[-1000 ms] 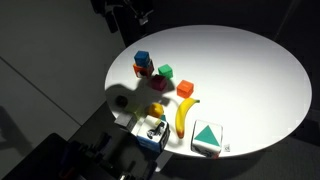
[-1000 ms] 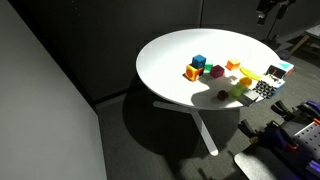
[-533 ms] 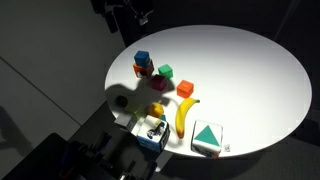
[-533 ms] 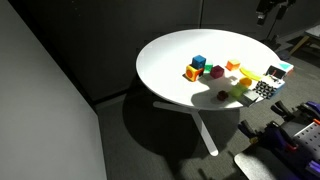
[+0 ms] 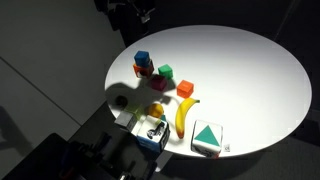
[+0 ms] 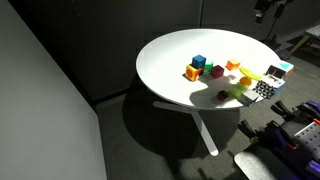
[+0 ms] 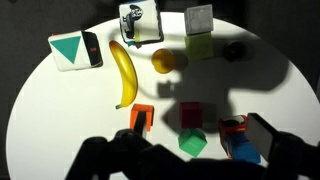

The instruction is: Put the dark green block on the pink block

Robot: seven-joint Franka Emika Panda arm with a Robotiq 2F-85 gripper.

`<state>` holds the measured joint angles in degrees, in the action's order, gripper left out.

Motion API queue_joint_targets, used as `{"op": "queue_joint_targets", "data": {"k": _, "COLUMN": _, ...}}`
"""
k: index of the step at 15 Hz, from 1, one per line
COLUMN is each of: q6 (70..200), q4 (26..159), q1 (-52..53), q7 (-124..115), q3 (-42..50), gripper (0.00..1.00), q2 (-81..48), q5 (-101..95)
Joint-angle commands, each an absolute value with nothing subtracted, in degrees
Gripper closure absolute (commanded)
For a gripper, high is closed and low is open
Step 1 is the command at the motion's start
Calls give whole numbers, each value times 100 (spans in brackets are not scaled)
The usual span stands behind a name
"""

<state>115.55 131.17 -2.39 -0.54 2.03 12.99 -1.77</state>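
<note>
The fingers [image 7: 105, 160] show in the wrist view only as dark shapes along the lower edge, standing wide apart with nothing held between them, high over the white round desk [image 7: 60, 110]. In both exterior views the arm hangs dim above the far rim of the desk, well clear of everything on it. Nearest to the fingers, in the gap between them, sits the dark green block [image 7: 192, 144], flat on the desk and just beside the pink block [image 7: 190, 117]; in an exterior view the dark green block [image 5: 166, 71] lies a little nearer the middle of the desk than the pink block [image 5: 160, 83]. To one side stands a blue block [image 7: 241, 152] with a red block [image 7: 235, 127] under it, to the other an orange-red block [image 7: 140, 118]. Farther out lie a banana [image 7: 123, 72] and, near the opposite rim, a white cube with a green triangle [image 7: 73, 50] and a pale yellow-green block [image 7: 201, 47].
</note>
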Motion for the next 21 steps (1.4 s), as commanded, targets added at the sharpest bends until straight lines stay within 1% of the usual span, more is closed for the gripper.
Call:
{"op": "queue_joint_targets", "data": {"k": 1, "q6": 11513, "q4": 12606, "q1": -250, "q7": -265, "q3": 202, "gripper": 0, "q2": 878, "q5": -108}}
{"op": "queue_joint_targets", "data": {"k": 13, "q6": 11463, "q4": 10991, "q1": -176, "q7": -749, "q3": 147, "gripper": 0, "q2": -640, "q5": -23}}
{"op": "queue_joint_targets", "data": {"k": 21, "q6": 11519, "q4": 10265, "q1": -54, "q7": -1337, "q3": 163, "gripper": 0, "q2": -1622, "q5": -42}}
